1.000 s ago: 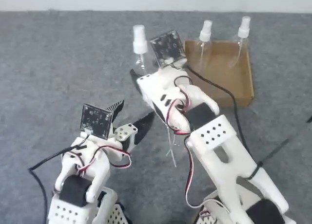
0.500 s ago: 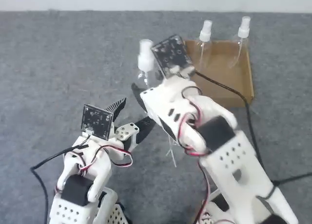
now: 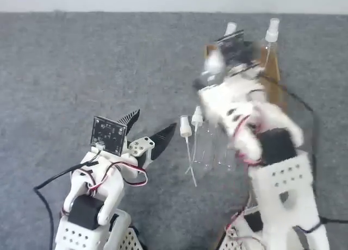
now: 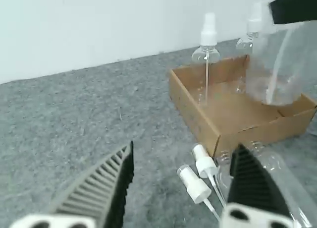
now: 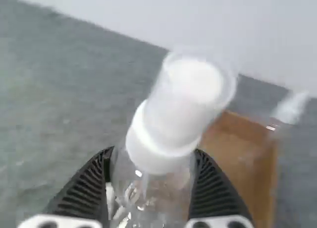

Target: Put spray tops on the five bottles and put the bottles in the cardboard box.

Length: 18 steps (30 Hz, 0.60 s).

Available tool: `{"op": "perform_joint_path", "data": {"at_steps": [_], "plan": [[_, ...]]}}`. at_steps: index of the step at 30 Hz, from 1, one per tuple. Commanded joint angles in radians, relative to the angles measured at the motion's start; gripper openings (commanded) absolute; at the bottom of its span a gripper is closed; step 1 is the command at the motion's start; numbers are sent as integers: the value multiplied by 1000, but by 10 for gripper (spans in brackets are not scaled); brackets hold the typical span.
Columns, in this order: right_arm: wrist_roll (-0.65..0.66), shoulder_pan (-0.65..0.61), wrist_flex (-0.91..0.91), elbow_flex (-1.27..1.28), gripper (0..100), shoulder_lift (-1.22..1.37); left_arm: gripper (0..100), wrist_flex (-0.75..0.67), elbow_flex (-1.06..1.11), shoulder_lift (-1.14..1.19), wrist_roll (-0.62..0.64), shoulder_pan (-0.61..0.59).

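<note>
We are seeing the right gripper (image 5: 153, 156) clamping its fingers on either side of a clear plastic bottle (image 5: 173, 104) wearing a white spray top, holding it over the cardboard box (image 4: 195, 111), where two more capped bottles (image 4: 207, 52) are standing. The left gripper (image 4: 185, 151) is hovering over the grey bench (image 3: 81, 60), fingers spread and gripping nothing, near two loose spray tops (image 4: 194, 184).
</note>
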Motion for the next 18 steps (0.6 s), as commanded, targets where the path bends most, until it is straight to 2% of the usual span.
{"op": "perform_joint_path", "data": {"at_steps": [1,5,10,12,18], "plan": [[51,157,-88,-64,6,104,205,-5,-7,-15,8,-5],[51,236,-211,-64,6,240,115,-6,-7,-15,6,-9],[6,236,-355,-63,6,392,14,-52,8,-9,12,-106],[-35,240,-414,-63,6,435,11,-92,38,-12,14,-123],[-38,297,-562,-63,6,562,11,-117,58,-9,14,-121]]}}
